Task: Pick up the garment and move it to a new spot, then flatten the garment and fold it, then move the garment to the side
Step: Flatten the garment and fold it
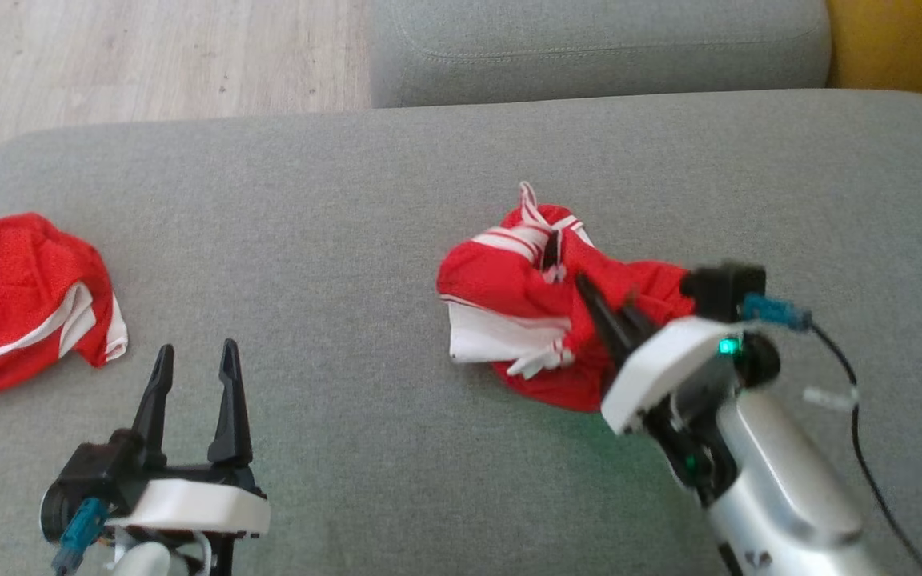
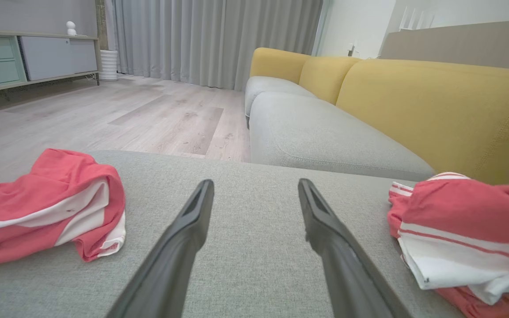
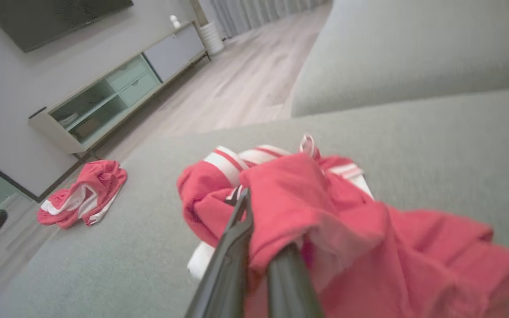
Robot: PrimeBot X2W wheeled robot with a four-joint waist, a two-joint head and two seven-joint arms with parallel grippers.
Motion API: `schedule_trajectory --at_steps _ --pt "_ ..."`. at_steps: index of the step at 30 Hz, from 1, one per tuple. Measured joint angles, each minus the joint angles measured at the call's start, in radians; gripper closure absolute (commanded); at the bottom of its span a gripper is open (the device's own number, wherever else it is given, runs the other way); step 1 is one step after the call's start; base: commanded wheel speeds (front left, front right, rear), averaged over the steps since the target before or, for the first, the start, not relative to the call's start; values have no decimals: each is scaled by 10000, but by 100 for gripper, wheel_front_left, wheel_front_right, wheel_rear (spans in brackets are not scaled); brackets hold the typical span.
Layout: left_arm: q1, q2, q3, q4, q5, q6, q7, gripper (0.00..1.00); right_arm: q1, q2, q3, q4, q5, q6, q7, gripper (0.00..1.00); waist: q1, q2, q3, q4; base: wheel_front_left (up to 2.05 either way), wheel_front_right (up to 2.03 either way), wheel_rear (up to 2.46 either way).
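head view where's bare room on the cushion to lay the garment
Widest bare patch: cushion between the left red garment and the crumpled garment, beyond the open left tool. Another strip along the far edge. Crowded around the right tool, shut on the crumpled garment.

Two crumpled red fabric garments with white stripes — the left garment and the right garment — and two grippers, the left gripper and the right gripper, each with two long dark fingers. Upholstery: three grey fabric seat cushions and three mustard-yellow back cushions. Room beyond: one low grey-and-green cabinet, one small white rounded object on top of it, one white ribbed cylinder, one dark wall-mounted screen.
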Motion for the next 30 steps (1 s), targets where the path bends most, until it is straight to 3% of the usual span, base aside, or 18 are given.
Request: schedule_trajectory --at_steps 7,13,17,21,28,29,30 --pt "-55 -15 -6 44 -59 -4 -107 0 -2022 -127 1388 -1674 -224 0 539 100 0 0 -80 -65 0 0 0" --pt "-191 -19 12 12 -59 8 -155 0 -4745 -165 2389 -2406 1559 0 299 100 -1 0 -83 -84 0 0 0" --pt "-188 -19 6 -44 -59 15 -196 0 -5754 -173 2382 -2305 1758 0 -150 100 -1 0 -115 -58 0 0 0" --pt "-179 -40 -71 -73 -59 15 -196 0 -5342 -491 1705 -1459 1294 0 174 100 -1 0 -165 12 0 0 0" --pt "-175 -128 -311 -19 -75 -84 -198 0 -1798 -1578 -660 420 372 0 890 100 0 0 -31 95 0 0 0" --pt "-177 -132 -313 -4 -75 -84 -199 0 -1408 -1628 -993 721 107 0 890 70 0 0 8 86 0 0 0" --pt "-183 -134 -313 12 -75 -84 -207 0 -1118 -1651 -1289 974 -130 0 897 0 -1 0 45 73 0 0 0"
